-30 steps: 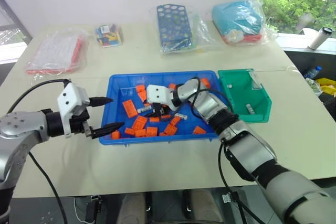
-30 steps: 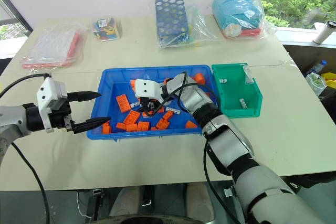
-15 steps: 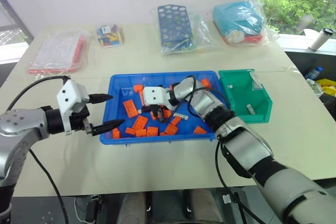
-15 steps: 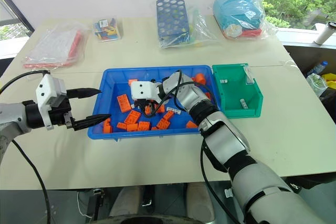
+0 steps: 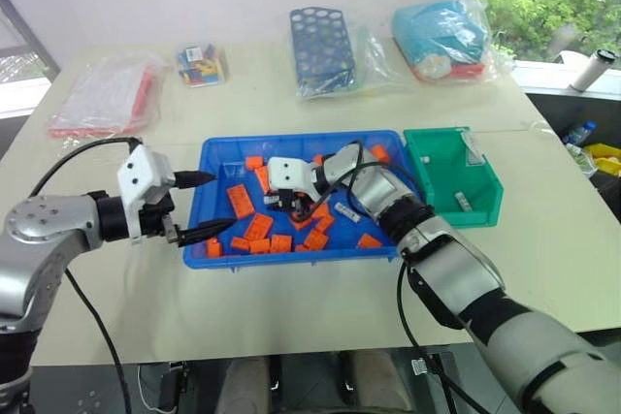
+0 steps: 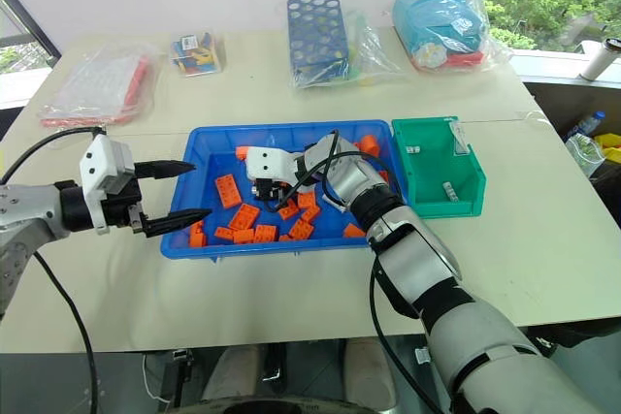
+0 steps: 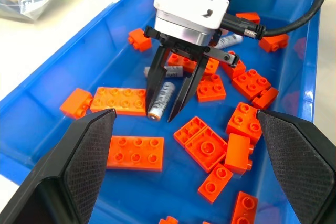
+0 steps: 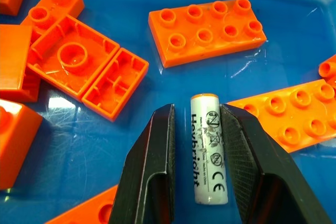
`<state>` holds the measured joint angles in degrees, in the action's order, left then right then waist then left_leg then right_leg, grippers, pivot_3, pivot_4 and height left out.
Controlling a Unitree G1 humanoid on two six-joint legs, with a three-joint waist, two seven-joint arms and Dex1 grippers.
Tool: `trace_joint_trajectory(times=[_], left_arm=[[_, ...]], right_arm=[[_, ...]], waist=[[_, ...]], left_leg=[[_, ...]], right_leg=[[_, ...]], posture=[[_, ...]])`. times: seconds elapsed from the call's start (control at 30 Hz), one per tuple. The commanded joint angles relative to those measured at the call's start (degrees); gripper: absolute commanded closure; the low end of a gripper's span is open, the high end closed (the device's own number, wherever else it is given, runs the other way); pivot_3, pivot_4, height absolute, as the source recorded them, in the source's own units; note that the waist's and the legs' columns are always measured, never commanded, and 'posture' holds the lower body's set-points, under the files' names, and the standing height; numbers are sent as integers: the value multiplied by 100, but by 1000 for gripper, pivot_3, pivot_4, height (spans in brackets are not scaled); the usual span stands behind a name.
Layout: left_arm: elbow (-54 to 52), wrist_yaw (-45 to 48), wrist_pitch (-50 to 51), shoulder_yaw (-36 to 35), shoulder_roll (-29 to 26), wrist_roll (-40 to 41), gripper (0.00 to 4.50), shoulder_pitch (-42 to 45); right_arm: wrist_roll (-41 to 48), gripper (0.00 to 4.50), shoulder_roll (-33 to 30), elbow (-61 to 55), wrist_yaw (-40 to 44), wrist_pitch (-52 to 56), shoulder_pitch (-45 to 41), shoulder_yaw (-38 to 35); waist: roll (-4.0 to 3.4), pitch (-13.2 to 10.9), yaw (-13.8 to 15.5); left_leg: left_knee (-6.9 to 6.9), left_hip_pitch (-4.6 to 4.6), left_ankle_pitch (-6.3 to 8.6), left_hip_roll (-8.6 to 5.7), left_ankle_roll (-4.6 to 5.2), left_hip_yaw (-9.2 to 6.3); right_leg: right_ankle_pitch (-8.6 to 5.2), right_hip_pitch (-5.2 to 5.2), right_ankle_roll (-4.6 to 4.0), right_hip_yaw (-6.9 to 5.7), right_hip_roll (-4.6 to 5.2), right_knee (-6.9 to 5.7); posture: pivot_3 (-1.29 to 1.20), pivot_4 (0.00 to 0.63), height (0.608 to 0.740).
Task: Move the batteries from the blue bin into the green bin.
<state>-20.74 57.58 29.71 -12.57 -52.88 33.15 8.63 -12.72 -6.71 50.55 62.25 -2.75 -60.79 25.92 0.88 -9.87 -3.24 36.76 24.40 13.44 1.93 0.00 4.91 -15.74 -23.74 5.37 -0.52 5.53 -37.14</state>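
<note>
The blue bin holds several orange bricks and a few batteries. My right gripper points down into its middle, jaws a little apart on either side of one silver battery that lies on the bin floor. One finger is against the battery, and a narrow gap shows at the other. More batteries lie to the right of it. My left gripper hovers wide open and empty over the bin's left rim. The green bin stands against the blue bin's right side, with batteries inside.
Orange bricks crowd the battery on all sides. Along the table's far side lie a dark-blue perforated rack in plastic, a teal bag, a bag of small colourful pieces and a clear bag with red trim.
The right gripper has stayed at the same spot in the blue bin, shifting only slightly. The left gripper has edged a little toward the bin's left rim.
</note>
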Motion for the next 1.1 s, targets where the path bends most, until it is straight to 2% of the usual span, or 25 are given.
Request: trace_joint_trajectory(times=[0.03, 0.07, 0.1, 0.2, 0.4, 0.53, 0.63, 0.73, 0.9, 1.0, 1.1], left_arm=[[-60, 29, -127, -146, 13, -6, 0, -50], [-68, 22, -134, -156, 12, -6, 0, -66], [-73, 18, -137, -166, 10, -1, 0, -80], [-89, 11, -141, -189, 2, 19, 0, -120], [-156, 108, -129, -110, 6, 86, 0, -167], [-268, 202, -57, 10, 53, 190, 0, -98], [-324, 237, -26, 168, 120, 233, 0, 37], [-274, 238, 22, 294, 238, 283, 0, 261], [-25, 316, -35, 491, 331, 170, 0, 520], [145, 440, -116, 594, 322, 91, 0, 652], [366, 557, -165, 680, 334, 36, 0, 881]], right_arm=[[-191, 3173, -2, 254, 9, 60, 3, 115], [-197, 3173, -2, 272, 30, 46, 8, 128], [-181, 3411, 3, 282, 73, 51, 13, 128], [-133, 4385, -8, 188, 237, 63, 66, 131], [123, 4416, -48, -383, 290, 459, 177, -125], [773, 4416, -408, -2042, 406, 1816, 370, -814], [1269, 4416, -953, -3561, 160, 3215, 567, -1623], [1518, 4416, -1701, -4606, -190, 4390, 823, -2349], [1544, 4416, -3096, -5478, -560, 5345, 1588, -3111], [1655, 4416, -3637, -5780, -762, 5679, 2096, -3461], [1761, 4416, -3912, -6020, -968, 5900, 2591, -3725]], waist=[[0, 0, -13], [0, 0, -22], [0, 0, -28], [1, 1, -53], [1, 1, -71], [-1, -1, -55], [-3, -4, -8], [-1, -3, 63], [0, -2, 113], [-5, -5, 67], [-6, -5, 71]], left_leg=[[0, 0, 0, 0, 0, 0], [0, 0, 0, 0, 0, 0], [0, 0, 0, 0, 0, 0], [-1, -1, 0, 0, 0, -1], [-6, -2, 0, 0, -1, -2], [-18, 6, -2, -4, -4, -2], [-20, 33, -5, -7, -5, 0], [-18, 63, -12, -9, 3, -1], [-24, 66, -14, -11, 8, 0], [-23, 68, -16, -12, 15, 11], [-20, 66, -18, -7, 18, 11]], right_leg=[[0, 0, 0, 0, 0, 0], [0, 0, 0, 0, 0, 0], [0, 1, 0, 0, 0, 0], [0, 1, 0, 0, 0, 0], [0, 0, 0, -1, 1, 1], [0, -10, 1, 0, 7, 7], [2, -39, 4, 0, 14, 4], [10, -70, 17, -2, 14, 4], [0, -70, 0, -5, 15, 18], [-1, -73, -2, 1, 14, 22], [1, -74, 1, 0, 1, 12]], posture=[[0, 150, 737], [0, 150, 737], [0, 150, 737], [0, 150, 737], [0, 150, 737], [0, 150, 737], [0, 150, 737], [0, 150, 737], [0, 150, 737], [0, 150, 737], [0, 150, 737]])
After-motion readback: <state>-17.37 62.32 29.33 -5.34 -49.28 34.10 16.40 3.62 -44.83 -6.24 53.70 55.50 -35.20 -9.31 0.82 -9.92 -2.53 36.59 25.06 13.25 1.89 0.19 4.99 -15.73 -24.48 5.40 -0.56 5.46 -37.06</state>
